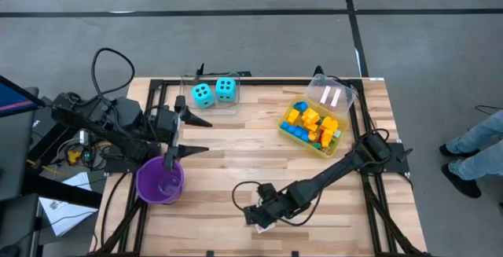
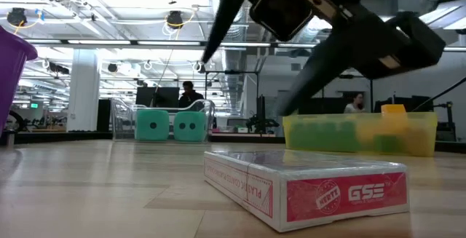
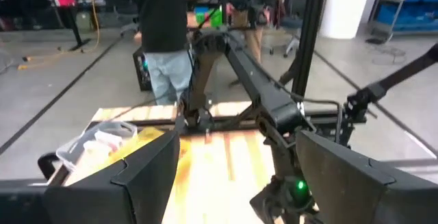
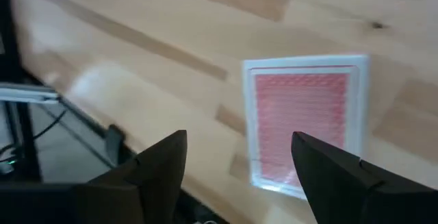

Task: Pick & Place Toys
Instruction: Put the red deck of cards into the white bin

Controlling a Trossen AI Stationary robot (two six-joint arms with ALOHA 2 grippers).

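Nearest the front edge of the counter [image 1: 236,163], the pink card pack [image 2: 309,187] lay unpicked, the right gripper [image 4: 239,172] poised just over it with jaws apart and empty. Farther back, the left gripper [image 1: 192,135] hung open-jawed and empty above the purple cup [image 1: 159,180]. Beyond, the bricks [image 1: 312,125] sat in the yellow bin [image 1: 292,140], so the cyan dice [image 1: 214,92] at the far edge probably remained too.

The dice [image 1: 214,93] are set side by side inside a clear box [image 1: 211,93] at the far edge of the counter [image 1: 259,151], left of centre. The bricks [image 1: 312,126] lie in a bin [image 1: 287,136] near the far right corner. The cup [image 1: 160,180] stands near the left edge. The card pack [image 2: 306,185] lies flat at the near edge, under the right tool [image 1: 259,216].
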